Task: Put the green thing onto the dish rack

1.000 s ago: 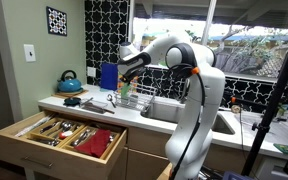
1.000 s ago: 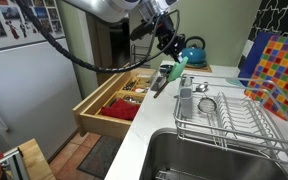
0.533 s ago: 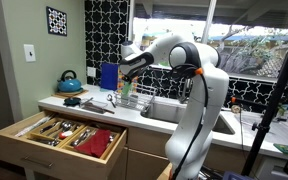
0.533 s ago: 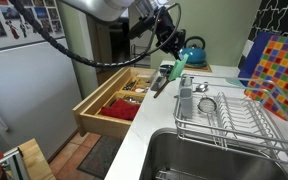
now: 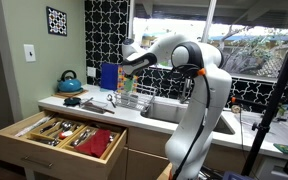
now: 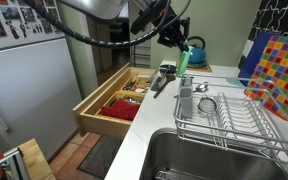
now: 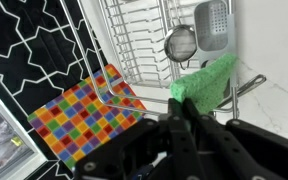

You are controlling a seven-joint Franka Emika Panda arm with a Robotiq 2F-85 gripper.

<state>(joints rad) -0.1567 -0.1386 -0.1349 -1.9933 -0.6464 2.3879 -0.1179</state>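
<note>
My gripper (image 6: 178, 45) is shut on the green thing (image 6: 182, 60), a small bright-green spongy piece hanging below the fingers. I hold it in the air above the counter, just short of the dish rack's near end. The wrist view shows the green thing (image 7: 206, 82) pinched between my fingers (image 7: 180, 112), with the dish rack (image 7: 144, 45) below. The dish rack (image 6: 234, 118) is a metal wire rack on the counter beside the sink; it also shows in an exterior view (image 5: 136, 100). My gripper there (image 5: 125, 75) is above the rack.
A teal kettle (image 6: 192, 50) stands at the back of the counter, also in an exterior view (image 5: 70, 82). An open wooden cutlery drawer (image 6: 114, 98) juts out below. A colourful checked board (image 6: 276, 62) leans behind the rack. Utensils (image 6: 162, 78) lie on the counter. The sink basin (image 6: 209, 158) lies nearer.
My gripper has lifted higher and moved slightly toward the rack with the green thing still held.
</note>
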